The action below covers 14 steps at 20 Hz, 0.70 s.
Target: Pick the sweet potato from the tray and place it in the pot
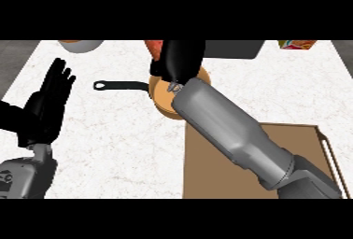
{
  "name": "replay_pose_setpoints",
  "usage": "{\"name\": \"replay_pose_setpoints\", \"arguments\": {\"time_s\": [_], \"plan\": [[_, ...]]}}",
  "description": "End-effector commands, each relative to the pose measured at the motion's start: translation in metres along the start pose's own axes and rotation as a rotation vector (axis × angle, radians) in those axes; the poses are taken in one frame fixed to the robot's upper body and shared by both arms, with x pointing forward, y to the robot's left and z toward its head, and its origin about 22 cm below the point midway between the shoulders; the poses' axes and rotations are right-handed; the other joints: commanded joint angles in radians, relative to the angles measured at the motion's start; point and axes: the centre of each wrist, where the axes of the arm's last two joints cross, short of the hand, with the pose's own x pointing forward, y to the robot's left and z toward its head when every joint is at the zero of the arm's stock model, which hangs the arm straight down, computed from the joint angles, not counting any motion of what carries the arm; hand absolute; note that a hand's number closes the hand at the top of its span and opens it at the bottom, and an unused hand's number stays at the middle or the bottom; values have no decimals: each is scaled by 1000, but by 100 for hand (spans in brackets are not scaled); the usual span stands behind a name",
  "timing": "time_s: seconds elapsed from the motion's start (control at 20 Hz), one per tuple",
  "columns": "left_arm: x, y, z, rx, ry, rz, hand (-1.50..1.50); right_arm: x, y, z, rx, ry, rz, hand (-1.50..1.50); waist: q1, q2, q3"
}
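1. The left hand (48, 100) shows near the left edge of the counter (117, 140), open, its fingers straight and pointing up, holding nothing.
2. A grey bowl (80, 45) sits at the counter's far edge, toward the left corner, partly cut off.
3. The pot (163, 98) stands mid-counter, toward the far edge. Its inside is tan and its black handle (121, 85) points left. The right forearm hides its right side.
4. The sweet potato (153, 48) is off the tray. Only an orange-red piece of it peeks out at the left side of the right hand, by the pot's far rim.
5. The right hand (180, 58) hangs over the far part of the pot, its fingers curled down round the sweet potato.
6. The brown tray (207, 182) lies at the counter's near right corner, and the right forearm crosses above it.
7. A dark grey block (238, 49) stands at the far edge, and a colourful packet (298, 44) lies near the far right corner.
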Motion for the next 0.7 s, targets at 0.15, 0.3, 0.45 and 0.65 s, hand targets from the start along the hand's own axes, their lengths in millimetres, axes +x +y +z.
{"name": "replay_pose_setpoints", "arguments": {"time_s": [0.15, 0.3, 0.45, 0.65], "plan": [[-13, -5, 0, -26, -7, -8, 0, -31, 30, -5, 114, 245, -113, 150, 13, 10, 0], [-3, -3, 3, -13, -5, 12, 0, -44, 35, -7, 184, 291, -201, -150, 9, 6, 1], [9, 7, -5, -17, -5, 0, 0, -46, 32, -16, 259, 240, -314, -150, 18, 10, 2], [8, -10, -3, -19, -9, 10, 0, -59, 37, -12, 181, 223, -503, -150, 19, 13, 4]]}}
